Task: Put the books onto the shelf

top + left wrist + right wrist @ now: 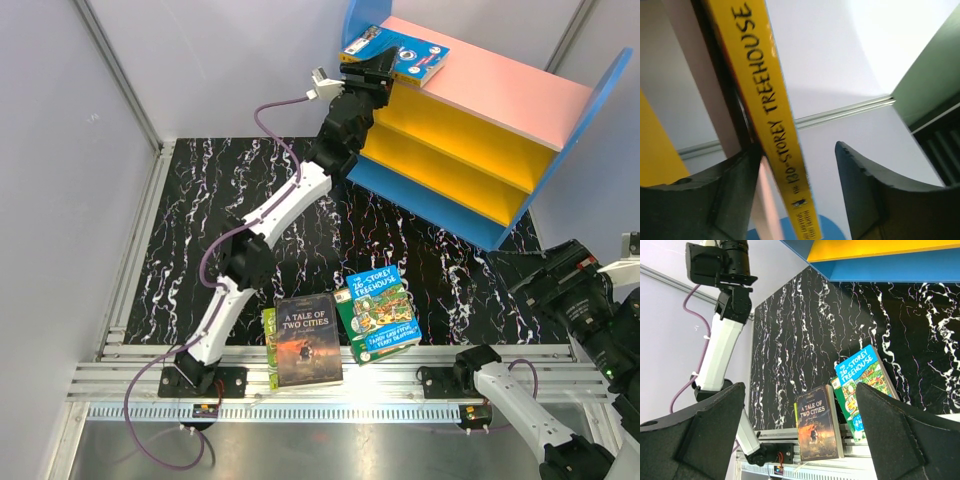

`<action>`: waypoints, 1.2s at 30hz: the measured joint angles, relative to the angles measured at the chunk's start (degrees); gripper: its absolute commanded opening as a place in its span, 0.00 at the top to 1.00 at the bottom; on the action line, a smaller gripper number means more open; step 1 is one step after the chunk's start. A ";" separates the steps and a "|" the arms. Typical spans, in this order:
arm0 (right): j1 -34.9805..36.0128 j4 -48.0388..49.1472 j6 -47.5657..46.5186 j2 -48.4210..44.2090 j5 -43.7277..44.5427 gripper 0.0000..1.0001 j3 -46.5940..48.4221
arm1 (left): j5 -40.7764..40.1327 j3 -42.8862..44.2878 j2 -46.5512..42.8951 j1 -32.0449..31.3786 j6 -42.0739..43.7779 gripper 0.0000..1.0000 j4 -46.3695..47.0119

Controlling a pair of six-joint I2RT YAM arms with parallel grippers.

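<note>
Up at one o'clock in the overhead view, the blue book [405, 52] lies flat on the pink top board of the shelf [500, 95], at the board's eleven o'clock corner, with part of it hanging over the edge. The left pincer [368, 72] is at that corner. In the wrist view its jaws stand apart: the book's yellow spine [775, 130] sits against one finger, and there is a clear gap to the other finger [875, 190].

This looks like the release. To do it well, the jaws should open fully so neither finger drags the spine, and the arm should then back straight out towards seven o'clock. Lifting or twisting could tip the overhanging book off the corner. A small nudge inward first would seat it more safely.

The right pincer [800, 385] hangs wide apart and empty at three o'clock. At six o'clock on the table [200, 220] wait the dark book [305, 340], the treehouse book [378, 312] and a lime-green book [268, 345] tucked under the dark one.
</note>
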 measured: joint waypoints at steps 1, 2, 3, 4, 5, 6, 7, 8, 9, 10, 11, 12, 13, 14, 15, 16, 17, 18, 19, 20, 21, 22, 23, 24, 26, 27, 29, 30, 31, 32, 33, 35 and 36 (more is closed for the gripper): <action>-0.02 -0.04 0.09 0.00 0.00 0.00 -0.28 | 0.42 0.02 0.00 0.22 -0.66 0.30 0.31; 0.00 -0.02 0.20 0.00 -0.02 0.00 -0.63 | 0.61 0.04 -0.02 0.31 -0.98 0.29 0.33; -0.02 -0.02 0.24 0.00 -0.04 0.00 -0.96 | 0.79 0.11 -0.02 0.37 -1.14 0.28 0.37; -0.02 -0.02 0.39 0.00 -0.09 0.00 -1.42 | 1.01 0.11 -0.02 0.44 -1.42 0.28 0.52; -0.02 -0.02 0.48 0.00 -0.09 0.00 -1.86 | 1.31 0.11 0.00 0.52 -1.55 0.28 0.52; 0.00 -0.02 0.57 0.00 -0.11 0.00 -2.21 | 1.62 0.13 -0.02 0.63 -1.73 0.28 0.52; -0.02 -0.04 0.66 0.00 -0.17 0.00 -2.62 | 2.12 0.13 -0.02 0.76 -2.01 0.28 0.55; 0.00 -0.04 0.68 0.00 -0.28 0.00 -2.93 | 2.60 0.13 -0.02 0.92 -2.19 0.28 0.52; -0.02 -0.04 0.72 0.00 -0.44 0.00 -3.21 | 3.45 0.11 -0.02 1.11 -2.29 0.27 0.52; -0.02 -0.02 0.76 0.00 -0.48 0.00 -3.43 | 4.44 -0.04 -0.04 1.40 -2.43 0.26 0.66; 0.00 -0.04 0.81 0.00 -0.50 0.00 -3.61 | 5.44 -0.79 -0.28 1.64 -2.58 0.26 1.22; -0.02 -0.04 0.85 0.00 -0.55 0.00 -3.72 | 6.91 -2.75 -1.14 2.03 -2.89 0.22 2.43; -0.02 -0.04 0.85 0.00 -0.55 0.00 -3.76 | 8.17 -4.50 -2.10 2.38 -3.10 0.19 3.19; -0.02 -0.02 0.85 0.00 -0.55 0.00 -3.78 | 9.25 -6.14 -3.04 2.69 -3.17 0.16 3.72; -0.02 -0.02 0.85 0.00 -0.55 0.00 -3.78 | 10.27 -8.41 -4.55 3.04 -3.17 0.14 3.98; 0.00 -0.02 0.85 -0.02 -0.52 0.00 -3.76 | 11.28 -10.34 -6.01 3.32 -3.04 0.10 3.89; -0.02 -0.02 0.85 -0.07 -0.52 0.00 -3.76 | 11.91 -11.78 -7.15 3.52 -2.89 0.09 3.50; -0.02 -0.02 0.85 -0.13 -0.50 0.00 -3.78 | 12.63 -13.79 -8.74 3.69 -2.40 0.09 3.06; 0.00 -0.02 0.85 -0.24 -0.48 0.00 -3.78 | 12.81 -15.45 -9.99 3.82 -2.01 0.09 2.03; 0.00 -0.02 0.85 -0.42 -0.48 0.00 -3.78 | 13.07 -16.65 -10.86 3.98 -1.62 0.09 0.92; -0.02 -0.02 0.85 -0.61 -0.48 0.00 -3.76 | 13.38 -17.57 -11.43 4.17 -1.20 0.09 -0.39; 0.00 -0.02 0.85 -0.79 -0.46 0.00 -3.76 | 13.86 -18.08 -11.56 4.39 -0.79 0.08 -1.60; 0.00 -0.02 0.85 -0.96 -0.48 0.00 -3.76 | 14.25 -18.34 -11.56 4.52 -0.50 0.08 -2.60; 0.00 -0.02 0.85 -1.11 -0.48 0.00 -3.76 | 14.80 -18.53 -11.56 4.68 -0.31 0.08 -3.96; 0.00 -0.02 0.85 -1.33 -0.48 0.00 -3.76 | 16.04 -18.62 -11.54 4.90 0.09 0.07 -7.26; 0.00 -0.04 0.85 -1.42 -0.48 0.00 -3.76 | 16.41 -18.62 -11.54 5.03 0.13 0.07 -7.56; 0.00 -0.02 0.85 -1.66 -0.48 0.00 -3.78 | 17.18 -18.58 -11.63 5.14 0.46 0.07 -8.17; 0.00 -0.02 0.85 -1.75 -0.48 0.00 -3.78 | 17.38 -18.58 -11.67 5.20 0.57 0.03 -8.33; -0.02 -0.02 0.85 -1.79 -0.50 0.00 -3.78 | 17.55 -18.64 -11.76 5.25 0.83 0.02 -8.46; -0.02 -0.02 0.85 -1.84 -0.50 0.00 -3.80 | 17.62 -18.95 -12.00 5.27 1.18 0.01 -8.52; 0.00 -0.02 0.85 -1.90 -0.50 0.00 -3.89 | 17.62 -19.71 -12.46 5.29 1.55 0.01 -8.44; 0.00 0.00 0.85 -2.08 -0.48 0.00 -4.24 | 17.59 -21.35 -13.62 5.29 2.19 0.01 -8.48; 0.00 -0.02 0.87 -2.27 -0.48 0.00 -4.52 | 17.59 -22.01 -14.21 5.29 2.56 0.01 -8.57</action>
